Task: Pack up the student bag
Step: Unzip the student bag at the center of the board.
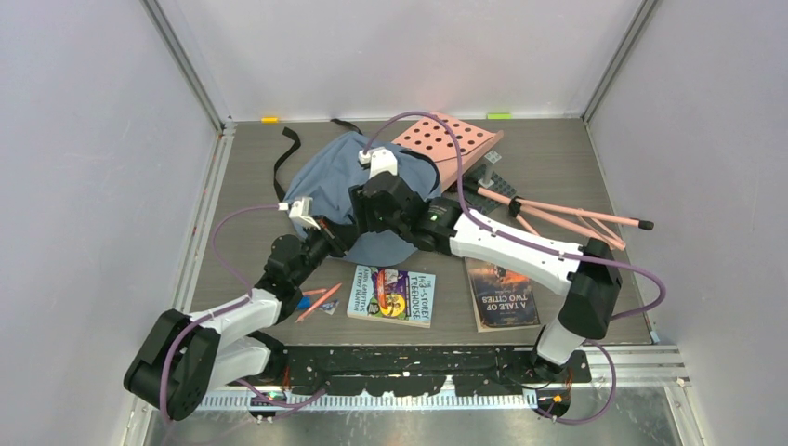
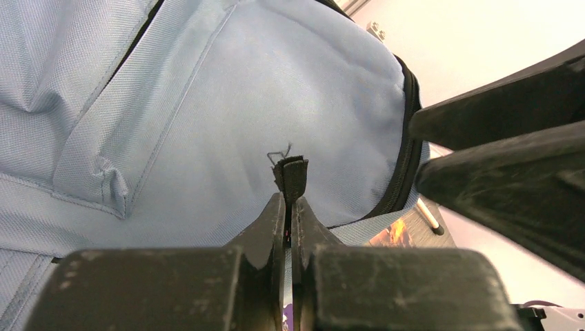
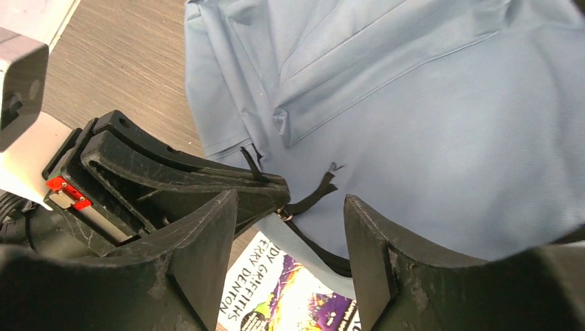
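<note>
The dusty-blue student bag [image 1: 339,181] lies at the middle back of the table, its zipper closed along the near edge. My left gripper [image 2: 290,200] is shut on the bag's black zipper pull tab [image 2: 292,176] at the bag's near rim; the tab also shows in the right wrist view [image 3: 314,193]. My right gripper [image 3: 290,207] is open and empty, hovering just above the bag's near edge beside the left fingers [image 3: 207,179]. In the top view both grippers meet at the bag's front [image 1: 358,228].
Two books lie near the front: a colourful one [image 1: 392,295] and "A Tale of Two Cities" [image 1: 502,293]. An orange pencil [image 1: 319,303] lies front left. A pink perforated board [image 1: 446,144] and a pink-legged stand [image 1: 567,218] lie back right.
</note>
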Robot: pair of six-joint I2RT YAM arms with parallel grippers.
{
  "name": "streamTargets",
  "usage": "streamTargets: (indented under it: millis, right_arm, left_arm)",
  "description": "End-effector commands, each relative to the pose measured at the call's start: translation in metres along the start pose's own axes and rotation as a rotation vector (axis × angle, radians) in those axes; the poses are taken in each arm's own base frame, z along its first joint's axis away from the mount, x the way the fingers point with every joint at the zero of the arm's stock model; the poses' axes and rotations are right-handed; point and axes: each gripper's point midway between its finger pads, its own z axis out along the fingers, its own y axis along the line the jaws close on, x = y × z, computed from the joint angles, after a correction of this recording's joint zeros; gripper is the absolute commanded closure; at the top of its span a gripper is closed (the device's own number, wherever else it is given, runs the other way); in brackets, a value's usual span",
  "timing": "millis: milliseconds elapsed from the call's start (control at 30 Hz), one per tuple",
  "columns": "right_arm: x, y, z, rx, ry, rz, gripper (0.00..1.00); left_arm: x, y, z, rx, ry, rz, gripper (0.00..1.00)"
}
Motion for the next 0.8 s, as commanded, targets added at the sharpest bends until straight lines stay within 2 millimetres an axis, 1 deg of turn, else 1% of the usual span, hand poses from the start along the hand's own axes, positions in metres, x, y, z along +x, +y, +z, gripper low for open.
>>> streamTargets:
  millis: [0, 33, 67, 100, 133, 200, 267, 300, 333, 367, 400, 433, 467, 500, 533, 567, 600, 633, 667, 700, 733, 767]
  right_arm:
    - [-0.023, -0.023, -0.023, 0.036, -0.036, -0.023, 0.35]
    - [-0.021, -0.023, -0.024, 0.021, -0.026, -0.020, 0.35]
    - [-0.019, -0.029, -0.022, 0.024, -0.013, -0.013, 0.34]
    - [-0.015, -0.029, -0.021, 0.009, 0.004, 0.003, 0.34]
    - [-0.014, -0.035, -0.018, 0.014, 0.017, 0.020, 0.35]
    - [-0.007, -0.040, -0.011, -0.003, 0.054, 0.062, 0.35]
    - [0.004, -0.042, 0.002, -0.029, 0.111, 0.100, 0.36]
    - [0.004, -0.041, 0.005, -0.049, 0.128, 0.120, 0.36]
    - [0.014, -0.042, 0.012, -0.047, 0.171, 0.120, 0.36]
    - [0.013, -0.044, 0.013, -0.038, 0.189, 0.122, 0.35]
    - [0.021, -0.045, 0.019, -0.030, 0.221, 0.118, 0.35]
    - [0.022, -0.045, 0.019, -0.024, 0.240, 0.117, 0.36]
    - [0.027, -0.044, 0.022, -0.023, 0.260, 0.121, 0.36]
    - [0.032, -0.043, 0.022, -0.025, 0.266, 0.123, 0.37]
    - [0.033, -0.042, 0.020, -0.024, 0.255, 0.134, 0.38]
    - [0.046, -0.042, 0.023, -0.024, 0.254, 0.134, 0.42]
    - [0.045, -0.041, 0.019, -0.017, 0.225, 0.141, 0.46]
    - [0.059, -0.044, 0.022, -0.009, 0.220, 0.143, 0.54]
    - [0.072, -0.048, 0.016, 0.008, 0.212, 0.148, 0.56]
    - [0.072, -0.045, 0.018, -0.003, 0.179, 0.157, 0.58]
    - [0.088, -0.048, 0.015, 0.008, 0.188, 0.152, 0.57]
    - [0.087, -0.045, 0.016, -0.004, 0.159, 0.157, 0.54]
  left_arm:
    - [-0.018, -0.006, 0.001, 0.017, -0.071, 0.037, 1.00]
    - [-0.017, -0.006, 0.001, 0.016, -0.071, 0.037, 1.00]
    - [-0.018, -0.006, 0.001, 0.015, -0.072, 0.037, 1.00]
    - [-0.018, -0.006, 0.001, 0.016, -0.073, 0.037, 1.00]
    - [-0.018, -0.006, 0.001, 0.015, -0.074, 0.039, 1.00]
    - [-0.017, -0.005, 0.001, 0.014, -0.071, 0.040, 1.00]
    - [-0.016, -0.005, 0.001, 0.013, -0.067, 0.041, 1.00]
    - [-0.015, -0.004, 0.001, 0.012, -0.062, 0.042, 1.00]
    - [-0.014, -0.004, 0.001, 0.013, -0.060, 0.043, 1.00]
    - [-0.013, -0.003, 0.001, 0.011, -0.057, 0.044, 1.00]
    - [-0.012, -0.001, 0.001, 0.007, -0.054, 0.045, 1.00]
    - [-0.010, 0.001, 0.000, 0.000, -0.050, 0.046, 1.00]
    - [-0.008, 0.004, -0.001, -0.011, -0.046, 0.047, 1.00]
    - [-0.005, 0.008, -0.002, -0.026, -0.042, 0.046, 1.00]
    - [-0.002, 0.013, -0.003, -0.041, -0.036, 0.045, 1.00]
    - [0.000, 0.017, -0.005, -0.057, -0.034, 0.045, 1.00]
    - [0.004, 0.022, -0.006, -0.075, -0.027, 0.047, 1.00]
    - [0.006, 0.026, -0.008, -0.093, -0.023, 0.047, 1.00]
    - [0.009, 0.032, -0.011, -0.115, -0.018, 0.049, 1.00]
    - [0.012, 0.035, -0.012, -0.127, -0.012, 0.051, 1.00]
    - [0.015, 0.040, -0.015, -0.141, -0.005, 0.052, 1.00]
    - [0.017, 0.042, -0.016, -0.149, -0.002, 0.053, 1.00]
